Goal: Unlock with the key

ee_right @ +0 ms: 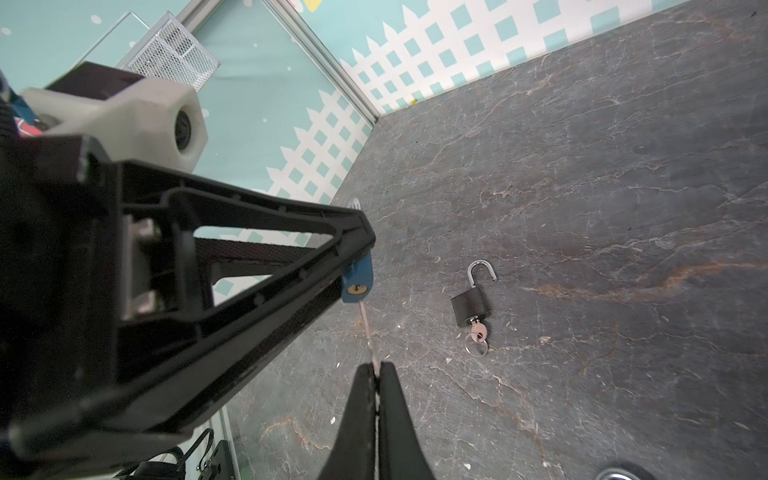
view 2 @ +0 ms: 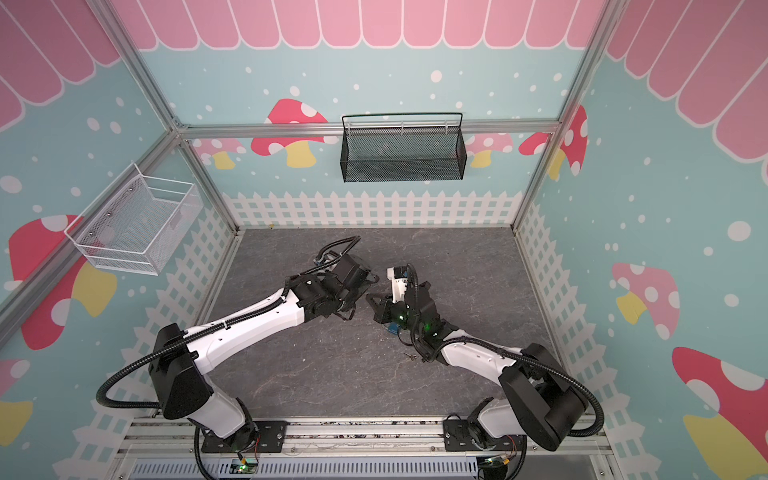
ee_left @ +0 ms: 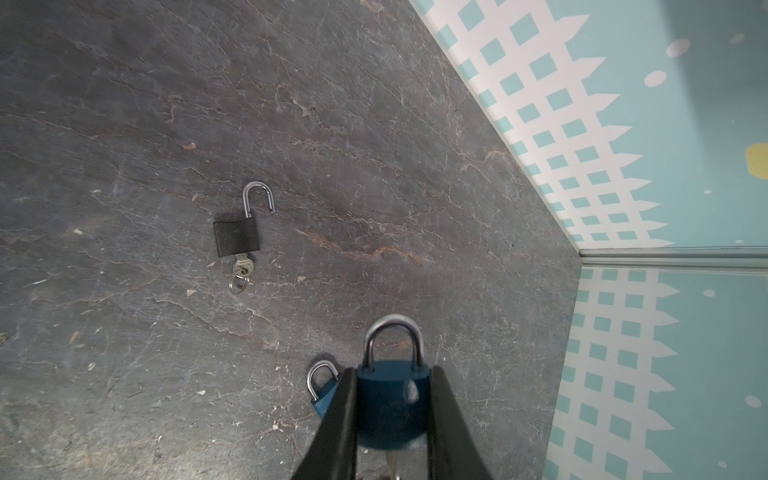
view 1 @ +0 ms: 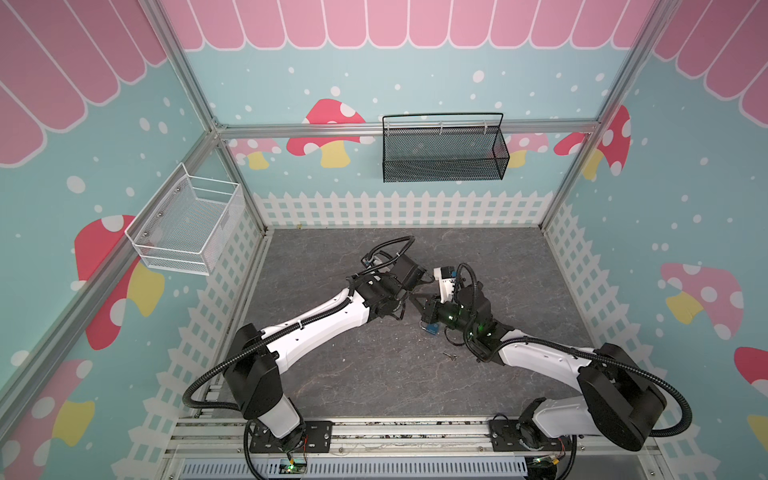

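My left gripper point(ee_left: 392, 374) is shut on a blue padlock point(ee_left: 390, 399) with its shackle closed, held above the floor. From the right wrist, the padlock's brass keyhole point(ee_right: 357, 289) faces my right gripper point(ee_right: 375, 366), which is shut on a thin silver key point(ee_right: 368, 328). The key's tip sits at the padlock's bottom edge, right by the keyhole; I cannot tell whether it has entered. In both top views the two grippers meet at mid-floor, left gripper point(view 1: 428, 277) and right gripper point(view 1: 412, 296).
A black padlock point(ee_left: 237, 237) lies on the floor, shackle open, key in it. A second blue padlock point(ee_left: 324, 390) lies below my left fingers. A loose key point(view 1: 449, 355) lies near the right arm. White wire basket point(view 1: 187, 224) on left wall, black mesh basket point(view 1: 442, 149) on back wall.
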You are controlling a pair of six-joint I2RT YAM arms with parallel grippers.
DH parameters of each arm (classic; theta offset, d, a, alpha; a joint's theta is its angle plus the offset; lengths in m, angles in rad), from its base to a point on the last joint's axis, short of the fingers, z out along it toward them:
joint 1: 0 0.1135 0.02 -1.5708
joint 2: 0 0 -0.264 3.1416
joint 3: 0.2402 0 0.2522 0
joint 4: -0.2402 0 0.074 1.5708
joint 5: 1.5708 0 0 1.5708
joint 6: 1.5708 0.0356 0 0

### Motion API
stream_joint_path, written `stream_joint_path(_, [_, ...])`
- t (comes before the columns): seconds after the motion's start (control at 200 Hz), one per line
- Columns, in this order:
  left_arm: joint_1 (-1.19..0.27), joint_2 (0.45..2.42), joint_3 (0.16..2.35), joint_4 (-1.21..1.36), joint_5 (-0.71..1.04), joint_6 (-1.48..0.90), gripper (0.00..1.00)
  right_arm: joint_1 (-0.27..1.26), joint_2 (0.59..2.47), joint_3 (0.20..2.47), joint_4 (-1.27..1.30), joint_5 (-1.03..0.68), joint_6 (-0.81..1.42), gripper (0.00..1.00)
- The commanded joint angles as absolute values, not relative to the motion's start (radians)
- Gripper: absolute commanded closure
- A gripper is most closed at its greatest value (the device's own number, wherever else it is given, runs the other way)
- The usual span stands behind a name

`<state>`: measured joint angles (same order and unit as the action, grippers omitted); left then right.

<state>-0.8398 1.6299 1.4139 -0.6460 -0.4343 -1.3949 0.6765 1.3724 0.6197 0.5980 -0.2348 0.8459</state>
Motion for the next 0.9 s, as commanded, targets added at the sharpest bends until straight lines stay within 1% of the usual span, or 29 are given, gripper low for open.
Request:
stream_joint_path(0.0, [-0.838,1.6,1.396,-0.652,-0.456,-1.419,1.0,0.687,1.367,0.644,0.616,-0.227,0.851,1.0])
stream_joint_path(0.33, [-0.833,1.592,1.389,-0.646,-0.454,-1.423,1.0,0.698,1.392,0.665,0.615,-0.239,0.856,1.0])
stream_joint_path(0.6, [-0.83,1.574,1.367,-0.612,-0.42,-1.434,1.0,0.701,1.41,0.67,0.567,-0.171,0.875,1.0])
stream_joint_path(0.72, [-0.827,1.56,1.354,-0.612,-0.429,-1.435,1.0,0.701,1.383,0.66,0.547,-0.145,0.868,1.0])
stream_joint_path(0.895, [-0.821,1.546,1.341,-0.61,-0.441,-1.44,1.0,0.703,1.369,0.654,0.523,-0.15,0.851,1.0])
